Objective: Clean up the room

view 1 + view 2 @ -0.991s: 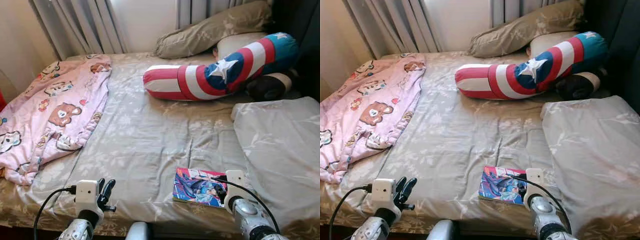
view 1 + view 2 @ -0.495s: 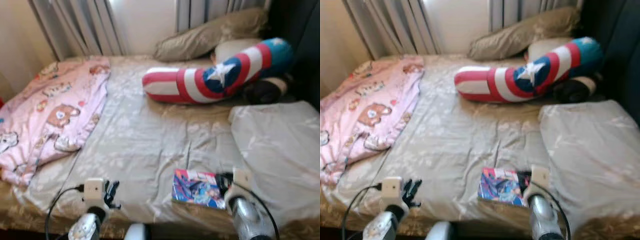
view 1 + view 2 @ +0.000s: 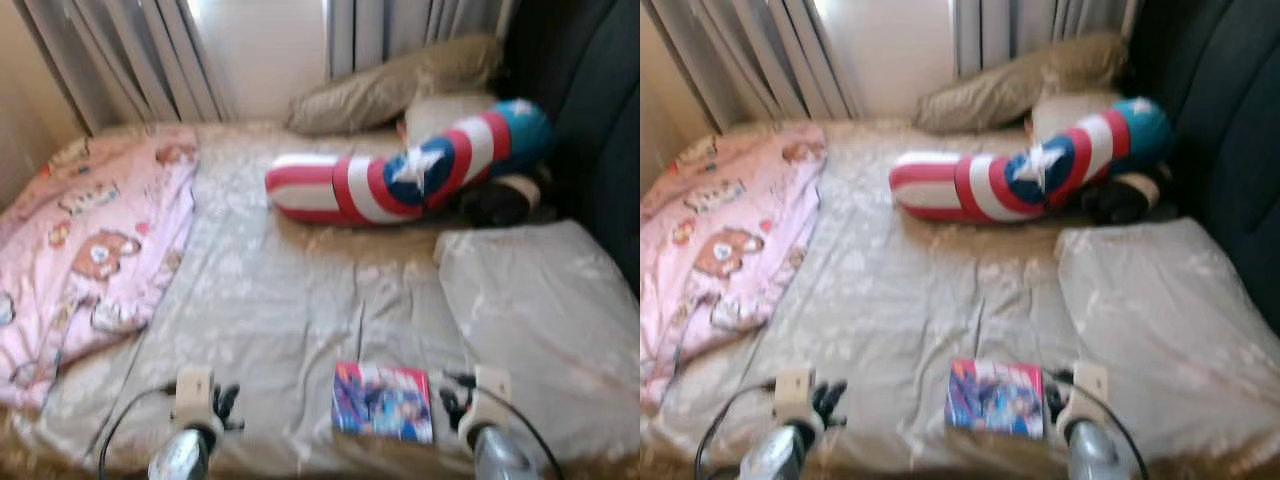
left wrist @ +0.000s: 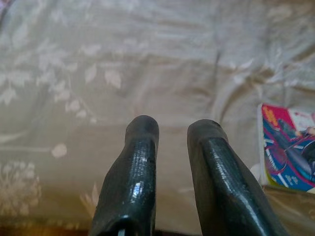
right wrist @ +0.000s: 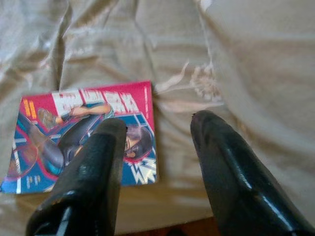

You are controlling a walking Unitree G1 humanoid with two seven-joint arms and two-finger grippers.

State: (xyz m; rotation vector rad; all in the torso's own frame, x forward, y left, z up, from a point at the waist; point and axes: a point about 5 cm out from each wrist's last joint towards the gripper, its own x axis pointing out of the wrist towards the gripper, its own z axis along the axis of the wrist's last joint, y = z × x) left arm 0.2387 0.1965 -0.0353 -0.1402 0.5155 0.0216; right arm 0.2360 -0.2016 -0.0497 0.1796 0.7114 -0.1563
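A colourful comic book (image 3: 383, 402) lies flat on the beige bed sheet (image 3: 290, 300) near the bed's front edge. My right gripper (image 3: 450, 398) hovers just to the right of the book, open and holding nothing. In the right wrist view the book (image 5: 81, 132) lies under the one finger (image 5: 106, 142), with the gripper (image 5: 160, 123) spread wide above the sheet. My left gripper (image 3: 225, 405) hangs over bare sheet to the left of the book, its fingers a narrow gap apart and empty (image 4: 173, 129). The book's edge (image 4: 288, 152) shows off to its side.
A pink cartoon blanket (image 3: 80, 230) is bunched on the bed's left side. A red, white and blue star bolster (image 3: 400, 175) and beige pillows (image 3: 390, 85) lie at the back. A folded grey quilt (image 3: 540, 300) fills the right side, below a dark headboard (image 3: 590, 120).
The camera has moved: the picture is blurred and the whole scene has shifted left. Both grippers sit lower in the picture. The book lies where it was.
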